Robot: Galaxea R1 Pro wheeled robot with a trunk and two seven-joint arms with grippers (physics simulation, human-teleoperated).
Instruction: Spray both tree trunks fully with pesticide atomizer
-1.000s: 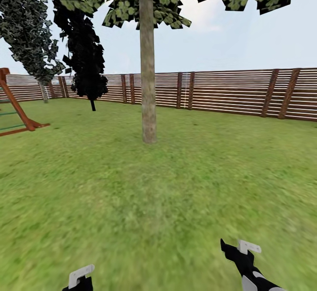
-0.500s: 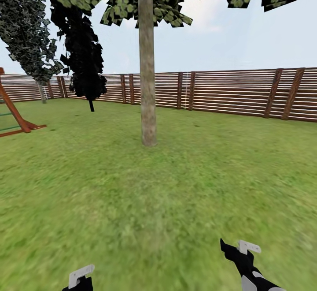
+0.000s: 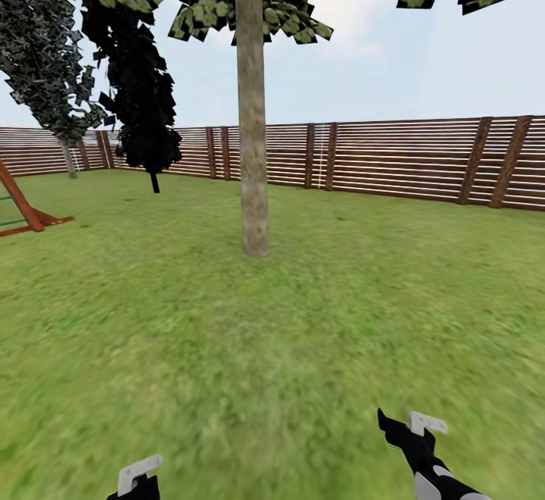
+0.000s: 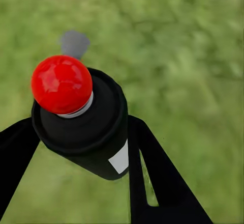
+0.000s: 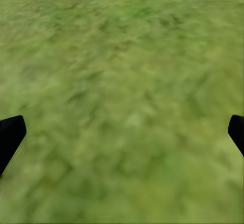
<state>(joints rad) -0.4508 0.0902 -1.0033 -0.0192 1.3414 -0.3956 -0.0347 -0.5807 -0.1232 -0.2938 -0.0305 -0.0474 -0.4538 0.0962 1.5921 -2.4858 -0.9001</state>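
In the left wrist view the pesticide atomizer (image 4: 81, 132), a dark can with a round red tip (image 4: 62, 84), sits between two black fingers (image 4: 152, 173), so my left gripper (image 4: 76, 142) is shut on it. That gripper (image 3: 136, 481) peeks in at the head view's lower left edge. My right gripper (image 3: 412, 432) hangs low at the right over the grass floor (image 3: 272, 348), and its fingertips (image 5: 10, 137) stand wide apart, open and empty. One tree stands ahead, its thick grey-brown trunk (image 3: 253, 144) rising from the lawn a few metres off.
A brown slatted fence (image 3: 393, 159) closes the far side of the garden. Dark narrow trees (image 3: 144, 91) stand at the back left. A red-brown wooden play frame (image 3: 26, 208) sits at the left edge. Open lawn lies between me and the trunk.
The whole head view has shifted: the trunk looks slightly larger and its base lower, so the camera has moved closer. Both grippers hold the same pose.
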